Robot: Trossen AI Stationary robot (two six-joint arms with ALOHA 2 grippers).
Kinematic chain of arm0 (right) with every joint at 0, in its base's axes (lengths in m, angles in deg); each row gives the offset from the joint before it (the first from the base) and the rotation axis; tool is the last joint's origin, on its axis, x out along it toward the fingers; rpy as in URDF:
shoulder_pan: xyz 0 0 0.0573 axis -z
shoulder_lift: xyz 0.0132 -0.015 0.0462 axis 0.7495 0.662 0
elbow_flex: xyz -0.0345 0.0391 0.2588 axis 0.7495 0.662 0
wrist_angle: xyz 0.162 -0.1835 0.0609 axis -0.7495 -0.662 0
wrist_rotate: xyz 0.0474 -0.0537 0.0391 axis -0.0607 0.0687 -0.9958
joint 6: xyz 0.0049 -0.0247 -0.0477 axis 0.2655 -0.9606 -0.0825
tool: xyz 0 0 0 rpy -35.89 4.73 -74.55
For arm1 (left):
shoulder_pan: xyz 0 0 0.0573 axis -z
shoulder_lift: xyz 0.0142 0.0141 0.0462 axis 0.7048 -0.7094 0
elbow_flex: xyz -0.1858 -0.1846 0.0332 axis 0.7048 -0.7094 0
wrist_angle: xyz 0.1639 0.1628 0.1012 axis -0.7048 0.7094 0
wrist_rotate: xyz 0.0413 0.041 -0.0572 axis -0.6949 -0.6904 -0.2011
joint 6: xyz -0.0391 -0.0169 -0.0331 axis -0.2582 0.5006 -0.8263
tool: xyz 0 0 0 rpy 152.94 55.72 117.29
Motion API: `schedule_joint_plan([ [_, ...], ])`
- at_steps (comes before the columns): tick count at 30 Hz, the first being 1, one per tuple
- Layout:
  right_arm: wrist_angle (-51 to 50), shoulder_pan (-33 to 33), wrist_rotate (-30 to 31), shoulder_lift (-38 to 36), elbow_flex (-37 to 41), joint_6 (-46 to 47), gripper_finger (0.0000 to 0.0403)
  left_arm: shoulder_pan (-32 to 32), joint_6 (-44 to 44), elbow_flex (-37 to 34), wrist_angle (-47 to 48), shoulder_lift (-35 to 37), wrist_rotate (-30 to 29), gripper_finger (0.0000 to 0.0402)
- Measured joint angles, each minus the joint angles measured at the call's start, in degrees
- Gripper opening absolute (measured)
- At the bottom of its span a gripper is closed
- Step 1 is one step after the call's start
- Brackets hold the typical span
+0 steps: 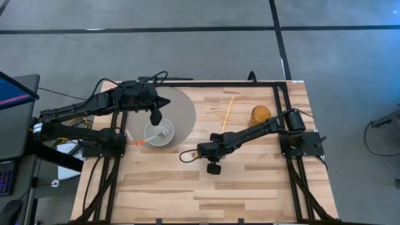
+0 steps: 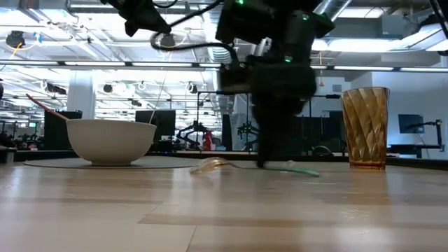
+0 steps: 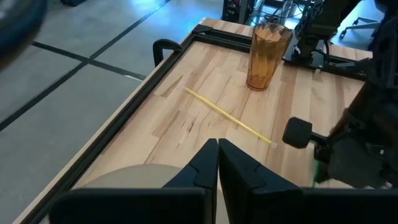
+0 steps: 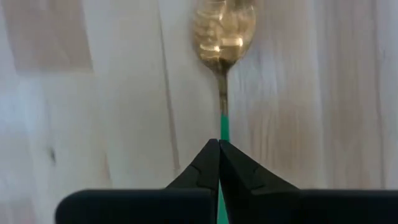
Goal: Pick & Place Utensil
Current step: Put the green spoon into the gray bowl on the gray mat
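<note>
A spoon with a gold bowl [image 4: 224, 28] and a green handle lies flat on the wooden table; the low view shows the spoon [image 2: 210, 166] beside the mat. My right gripper [image 4: 219, 146] stands over its handle, shut; in the high view my right gripper [image 1: 207, 151] is at mid-table. A white bowl [image 1: 159, 133] rests on a round grey mat [image 1: 184, 109] and holds a fork [image 1: 164, 133] with an orange handle. My left gripper [image 1: 155, 116] hovers above the bowl, shut and touching nothing. My right gripper holds nothing; the spoon's green handle [image 4: 223, 129] passes beneath its two fingertips, just behind the thin gold neck. The fingers come from above, pointing down. The spoon lies level on the table, with its gold bowl [image 2: 210, 166] resting on the wood.
An amber ribbed cup [image 1: 261, 114] stands near the far right corner. A yellow chopstick [image 1: 226, 114] lies between the cup and the mat. A black frame [image 1: 219, 83] runs along the table's far and side edges. The near half of the table is bare wood.
</note>
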Motion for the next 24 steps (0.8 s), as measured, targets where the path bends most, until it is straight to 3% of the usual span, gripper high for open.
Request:
schedule_joint_plan([
  [11, 1.2, -0.1, 2.1, 0.2, 0.1, -0.2, 0.0005, 0.0, 0.0, 0.0, 0.0, 0.0, 0.0, 0.0013],
  [24, -6.3, -0.6, 2.1, 0.2, -1.9, -1.8, 0.0097, 0.0, 0.0, 0.0, -0.1, 0.0, 0.0, 0.0013],
])
